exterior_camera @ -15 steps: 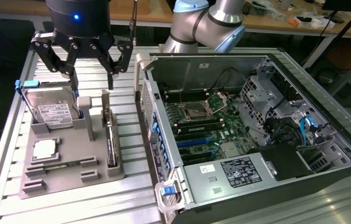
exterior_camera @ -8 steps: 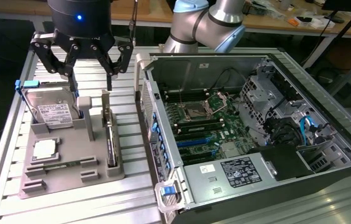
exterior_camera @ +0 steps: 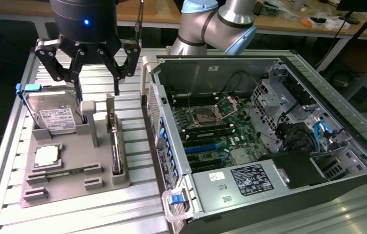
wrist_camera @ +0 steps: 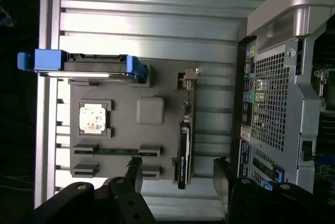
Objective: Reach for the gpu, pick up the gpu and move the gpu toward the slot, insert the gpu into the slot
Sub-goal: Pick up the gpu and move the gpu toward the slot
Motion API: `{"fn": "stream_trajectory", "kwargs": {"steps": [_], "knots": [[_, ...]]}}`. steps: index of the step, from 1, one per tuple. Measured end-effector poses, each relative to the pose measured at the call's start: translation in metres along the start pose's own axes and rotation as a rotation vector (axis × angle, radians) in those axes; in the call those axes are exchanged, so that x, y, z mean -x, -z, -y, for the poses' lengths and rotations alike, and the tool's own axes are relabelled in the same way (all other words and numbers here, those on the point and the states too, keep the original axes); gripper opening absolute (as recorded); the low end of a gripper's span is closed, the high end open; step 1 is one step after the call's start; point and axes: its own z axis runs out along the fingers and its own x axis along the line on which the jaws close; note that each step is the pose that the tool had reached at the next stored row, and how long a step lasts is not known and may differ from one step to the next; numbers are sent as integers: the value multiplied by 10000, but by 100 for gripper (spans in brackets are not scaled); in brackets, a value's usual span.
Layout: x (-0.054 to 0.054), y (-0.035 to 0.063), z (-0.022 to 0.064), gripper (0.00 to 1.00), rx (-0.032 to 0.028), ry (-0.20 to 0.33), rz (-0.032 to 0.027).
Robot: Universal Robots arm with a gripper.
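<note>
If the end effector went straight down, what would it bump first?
Probably the gpu, standing on edge in the gray tray, right under the open end effector; depth is hard to judge.

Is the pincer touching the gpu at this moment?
Apart. The wrist view shows the open pincer straddling the gpu, with a gap visible between each finger and the card.

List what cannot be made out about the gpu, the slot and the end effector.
- gpu: exterior view, it stands on edge in the grey holder, so its faces are hidden.
- slots: exterior view, too small to tell which one fits; wrist view, the case wall hides them.
- End effector: exterior view, its upper body is cut off by the top edge.
</note>
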Motion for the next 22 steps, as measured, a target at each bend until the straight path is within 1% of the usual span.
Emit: {"fn": "stream_trajectory", "kwargs": {"steps": [5, 15, 20, 22], "knots": [[-3, -74, 48, 66, -2, 0, 47], [-4, -255, 60, 66, -2, 0, 47], [-5, -378, 68, 66, -3, -1, 47], [-5, -459, 73, 66, -2, 0, 48]]}}
